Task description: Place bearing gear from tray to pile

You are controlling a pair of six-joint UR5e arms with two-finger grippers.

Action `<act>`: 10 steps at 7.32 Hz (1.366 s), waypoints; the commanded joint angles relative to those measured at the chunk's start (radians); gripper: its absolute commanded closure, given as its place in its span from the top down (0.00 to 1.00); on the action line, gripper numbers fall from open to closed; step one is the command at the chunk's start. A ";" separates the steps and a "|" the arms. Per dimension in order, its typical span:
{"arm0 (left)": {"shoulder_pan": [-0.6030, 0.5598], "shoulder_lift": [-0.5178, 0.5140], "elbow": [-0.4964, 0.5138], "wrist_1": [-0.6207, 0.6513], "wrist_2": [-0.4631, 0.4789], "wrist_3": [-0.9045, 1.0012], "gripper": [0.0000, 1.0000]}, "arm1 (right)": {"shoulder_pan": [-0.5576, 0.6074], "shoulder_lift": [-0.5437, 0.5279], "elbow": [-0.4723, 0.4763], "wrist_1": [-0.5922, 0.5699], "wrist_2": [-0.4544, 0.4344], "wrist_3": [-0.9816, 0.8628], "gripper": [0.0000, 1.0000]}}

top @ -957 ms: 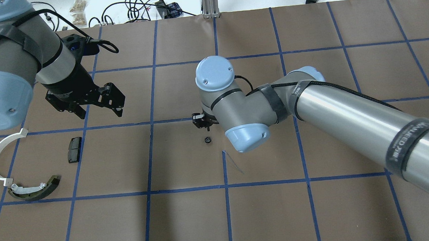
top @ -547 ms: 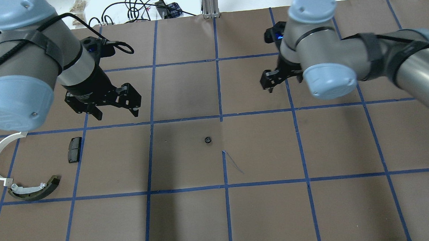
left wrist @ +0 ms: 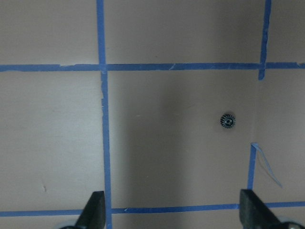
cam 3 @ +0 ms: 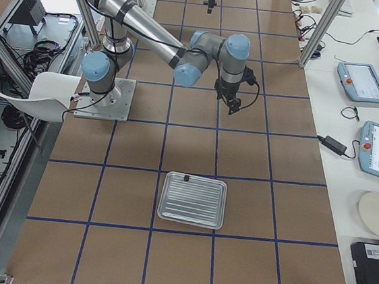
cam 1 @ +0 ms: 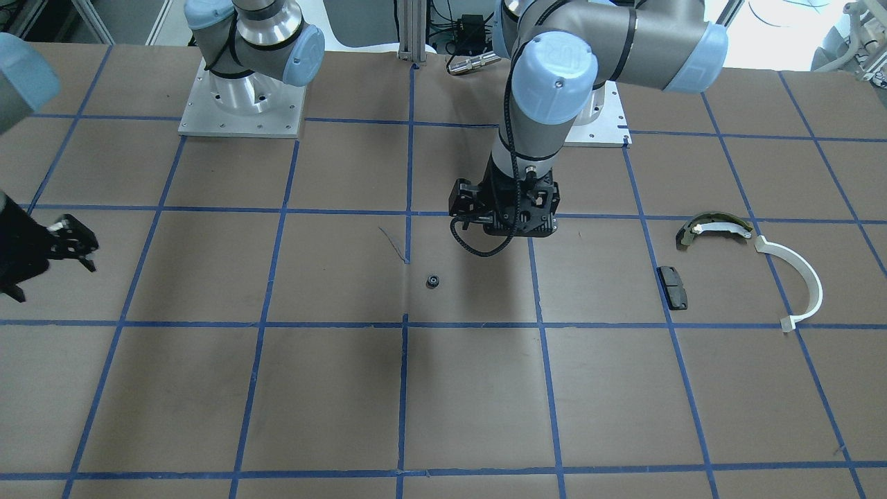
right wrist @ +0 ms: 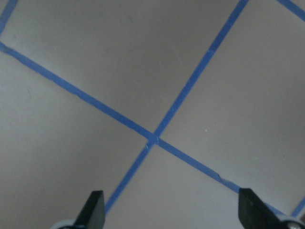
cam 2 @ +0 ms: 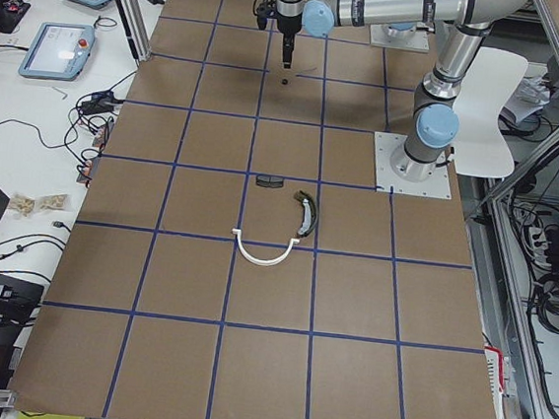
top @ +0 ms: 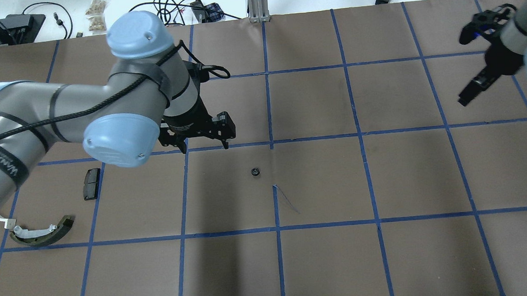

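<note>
Since half a second ago, the left gripper (top: 204,145) has swung from beside the pile toward the table's middle, while the right gripper (top: 466,97) has pulled back to the far right edge. The bearing gear (top: 255,171) is lying where it was, alone on the brown paper just beside a blue tape crossing, well apart from both tray and pile.

The left wrist camera is showing that gripper's fingers spread wide with nothing between them, and the gear is sitting ahead of them and toward the right finger. The right wrist camera is likewise showing parted, empty fingers over bare paper and tape lines.

The overhead view is catching only a pale corner of the tray (cam 3: 192,203) at its right edge. The right-side camera is showing the tray whole, ribbed and silvery, with one small dark piece (cam 3: 186,178) at its far rim.

The left arm is hiding most of the white half-ring (cam 1: 804,277) from overhead. The front camera is showing it complete, lying next to the olive shoe (cam 1: 714,227) and near the black pad (cam 1: 673,287).
</note>
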 commanded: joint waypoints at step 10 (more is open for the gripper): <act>-0.143 -0.293 -0.072 0.339 0.004 -0.110 0.67 | -0.410 0.200 0.107 -0.303 0.044 -1.247 1.00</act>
